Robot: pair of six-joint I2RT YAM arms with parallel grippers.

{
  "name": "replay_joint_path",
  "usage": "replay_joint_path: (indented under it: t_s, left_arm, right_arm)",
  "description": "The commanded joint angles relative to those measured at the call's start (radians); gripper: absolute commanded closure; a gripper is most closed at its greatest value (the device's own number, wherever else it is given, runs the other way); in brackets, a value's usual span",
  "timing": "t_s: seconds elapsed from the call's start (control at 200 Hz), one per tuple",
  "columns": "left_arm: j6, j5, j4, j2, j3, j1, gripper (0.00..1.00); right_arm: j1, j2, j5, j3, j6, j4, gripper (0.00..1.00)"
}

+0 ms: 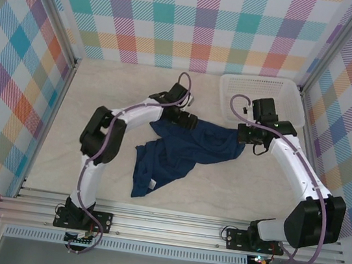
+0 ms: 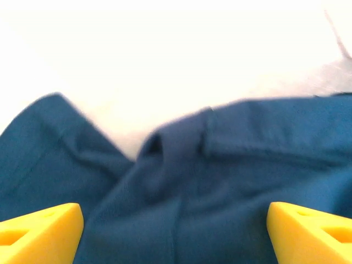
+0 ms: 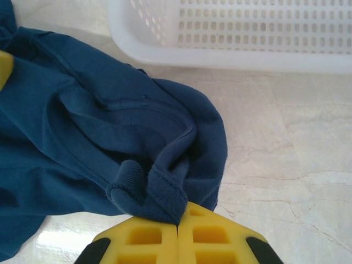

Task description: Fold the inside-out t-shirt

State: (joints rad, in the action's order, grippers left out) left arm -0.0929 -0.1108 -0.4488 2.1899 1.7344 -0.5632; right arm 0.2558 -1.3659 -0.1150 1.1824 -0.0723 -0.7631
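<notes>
One soft, light t-shirt (image 1: pixel 180 149) lies crumpled in the middle of the worktop (image 1: pixel 104 82), between my two arms and near the basket (image 1: pixel 260 91) without touching it. The right jaws are shut on a stitched edge at its right end (image 3: pixel 165 192). The left jaws stand wide apart above a fold at its far-left edge (image 2: pixel 176 148) and pinch nothing. I'd expect the cloth to be limp: it should sag and drag rather than hold any shape, slide easily over the smooth surface, and bunch if pushed. Seams and hems look like the best places to grip, since they are thicker and less likely to slip out than a single layer. From above, the heap's long axis runs diagonally, from the gripped end at the far right down to a trailing tail at the near left. It is too rumpled for me to tell which end is the neck.
</notes>
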Motion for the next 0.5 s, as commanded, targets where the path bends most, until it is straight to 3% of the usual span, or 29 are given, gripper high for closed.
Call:
replay_joint_path:
  t_s: [0.0,0.19,0.36,0.495]
  left_arm:
    - [0.073,-0.082,-0.175,0.103,0.174,0.008,0.14]
    - [0.081,-0.166,-0.258,0.281,0.383,0.008,0.29]
    - [0.078,-0.192,-0.316,0.386,0.545,0.006,0.59]
    - [0.094,-0.173,-0.366,0.440,0.685,0.011,0.91]
  right_arm:
    - [0.000,0.015,0.038,-0.009,-0.026,0.031,1.00]
    - [0.000,0.010,0.060,-0.023,-0.029,0.047,1.00]
    - [0.000,0.011,0.070,-0.022,-0.027,0.062,1.00]
    - [0.000,0.011,0.095,0.011,-0.029,0.083,1.00]
